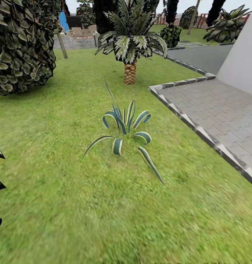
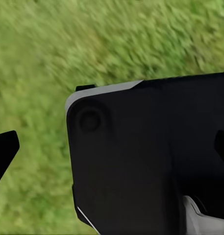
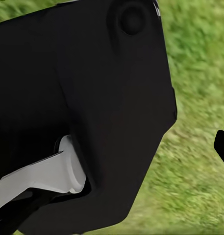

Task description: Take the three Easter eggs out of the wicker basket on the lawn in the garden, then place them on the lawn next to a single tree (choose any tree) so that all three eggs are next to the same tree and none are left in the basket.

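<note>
A spiky plant stands mid-lawn; behind it, farther off, a short palm; a leafy crown hangs over the lawn at far left; paving lies to the right, edged by a kerb; a wall rises at the paving's far right; a fence runs far behind.
</note>
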Controlling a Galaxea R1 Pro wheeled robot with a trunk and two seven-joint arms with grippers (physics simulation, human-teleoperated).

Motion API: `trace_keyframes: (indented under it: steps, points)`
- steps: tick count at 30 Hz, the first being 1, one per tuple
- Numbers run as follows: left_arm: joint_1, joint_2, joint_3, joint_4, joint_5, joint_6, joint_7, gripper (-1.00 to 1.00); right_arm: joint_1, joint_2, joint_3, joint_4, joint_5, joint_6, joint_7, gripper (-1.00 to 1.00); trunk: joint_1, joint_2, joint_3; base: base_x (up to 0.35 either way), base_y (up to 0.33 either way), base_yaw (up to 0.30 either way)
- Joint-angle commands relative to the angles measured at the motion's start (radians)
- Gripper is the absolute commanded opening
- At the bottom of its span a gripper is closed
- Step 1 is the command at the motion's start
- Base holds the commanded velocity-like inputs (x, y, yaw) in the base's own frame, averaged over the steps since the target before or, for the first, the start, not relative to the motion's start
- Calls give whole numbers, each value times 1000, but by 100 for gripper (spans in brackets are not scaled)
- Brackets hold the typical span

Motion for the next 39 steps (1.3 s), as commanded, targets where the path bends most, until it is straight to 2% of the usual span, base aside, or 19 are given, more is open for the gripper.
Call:
trace_keyframes:
  steps: [1,17,25,29,34,39]
  points:
    - [0,0,-1,0,-2,-3,0,100,-1,0,-5,1,-2,-3,2,100,0,-1,-1,2,3,-222]
    - [0,1,-2,-1,-3,-3,-1,100,-1,-6,-14,6,-4,-3,9,100,0,-1,10,0,22,-235]
    - [0,2,-2,-2,-4,-3,-1,100,-1,-2,-13,-3,-4,-3,3,100,0,-1,12,0,219,-46]
    - [0,2,-2,-3,-3,-4,-1,100,-20,2,-7,-32,-3,-3,3,100,0,-1,12,0,153,-8]
    - [0,2,-2,-4,-4,-5,-1,100,-40,26,-2,-71,-3,-4,2,100,0,-1,11,0,48,-2]
    - [0,2,-2,-4,-4,-5,-1,100,-43,28,0,-78,1,-7,11,100,0,-1,9,0,12,-2]
